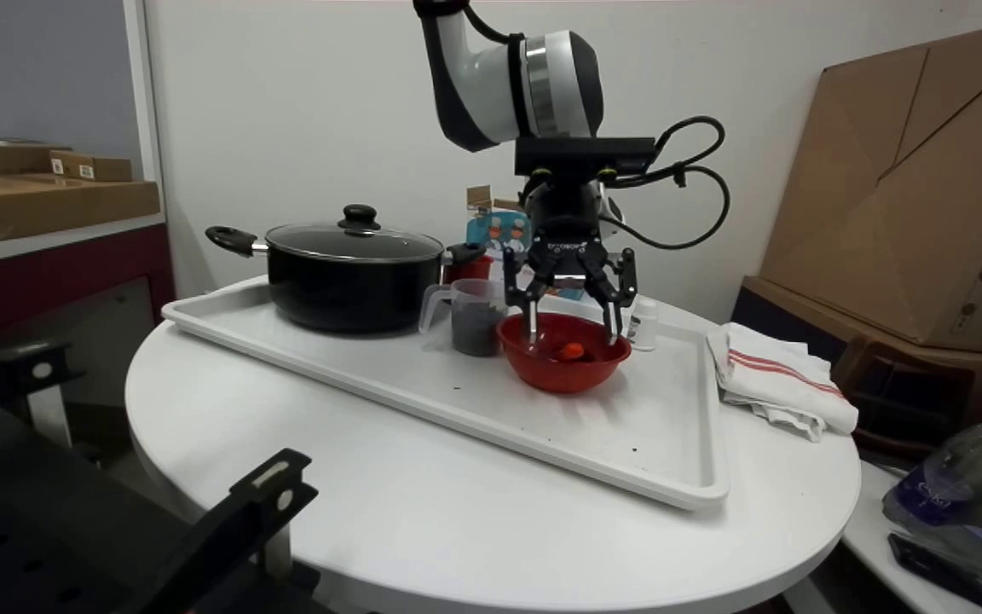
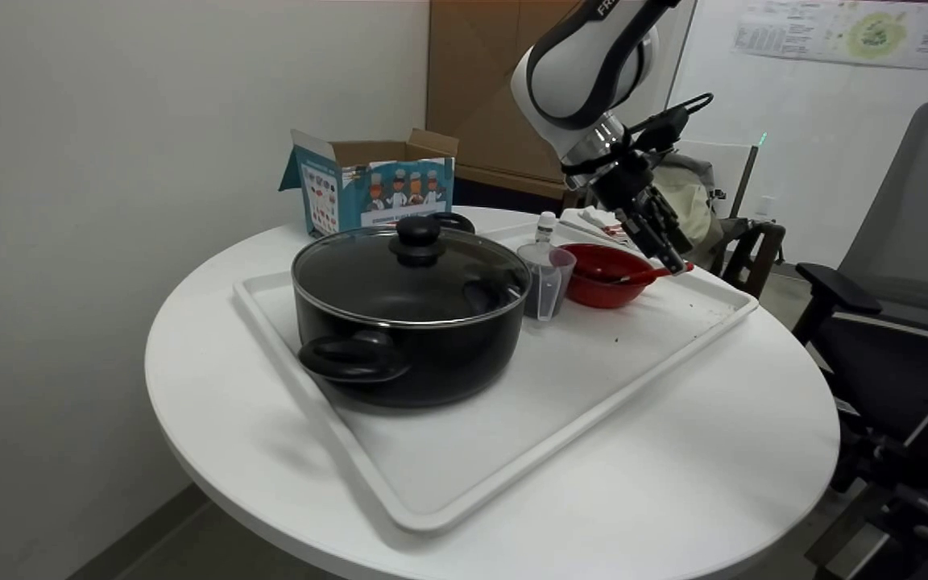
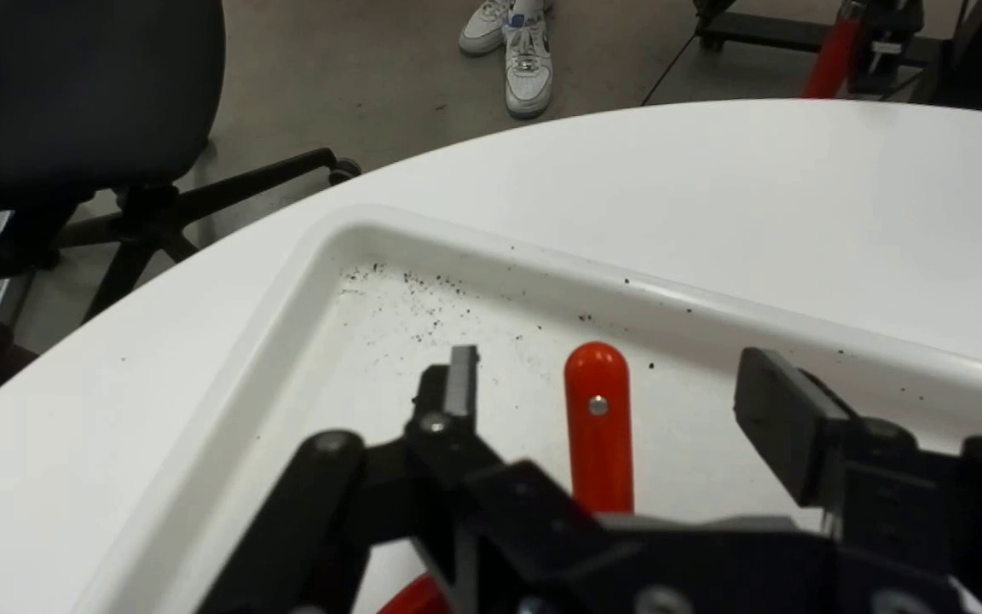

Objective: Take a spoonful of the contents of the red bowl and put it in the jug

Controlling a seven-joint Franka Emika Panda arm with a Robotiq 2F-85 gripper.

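The glossy red bowl (image 1: 561,373) stands on the tray; it also shows in an exterior view (image 2: 602,295), with a sliver in the wrist view (image 3: 416,599). A spoon with a red handle (image 2: 648,276) leans in it, the handle sticking out over the rim; its end shows in the wrist view (image 3: 600,426). The bowl's contents are hard to make out. The jug (image 1: 476,320), see-through with dark contents and a handle, stands beside the bowl, also in an exterior view (image 2: 546,282). My gripper (image 1: 573,324) is open and empty, its fingers (image 3: 609,384) on either side of the handle, apart from it.
A black lidded pot (image 2: 416,354) stands on the white tray (image 1: 457,418), on the jug's other side. A small white bottle (image 1: 644,326) is behind the bowl. A folded towel (image 1: 785,379) lies past the tray's end. A printed box (image 2: 383,189) stands behind the pot.
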